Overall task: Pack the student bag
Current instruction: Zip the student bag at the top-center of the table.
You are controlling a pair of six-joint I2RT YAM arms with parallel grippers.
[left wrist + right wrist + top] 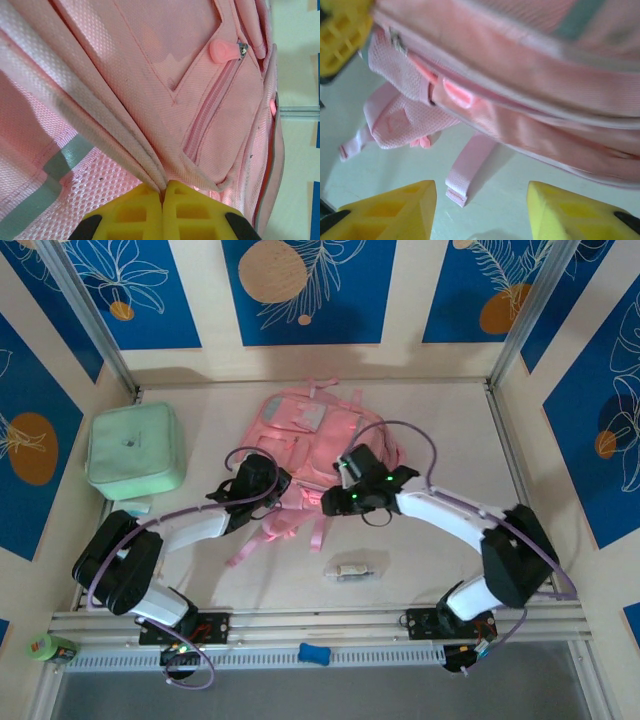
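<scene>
Blocked mid-table toward the far edge by the student bag (320, 435), with its straps (275, 535) trailing toward the near edge. Hemmed at the left edge by a mint green case (135, 450). Free across the table (460, 440) toward the right edge and far right corner. Narrowed near the near edge by a small grey object (350, 571). Open between the spread jaws of the right gripper (482, 210).

I record a pale table (460, 410), aluminium rail (320, 625) along its near edge, blue floral wall panels (350, 320) beyond its far edge.

Table (450, 440) holds student bag (300, 430), mint case (135, 450), perhaps a packet (350, 570).
</scene>
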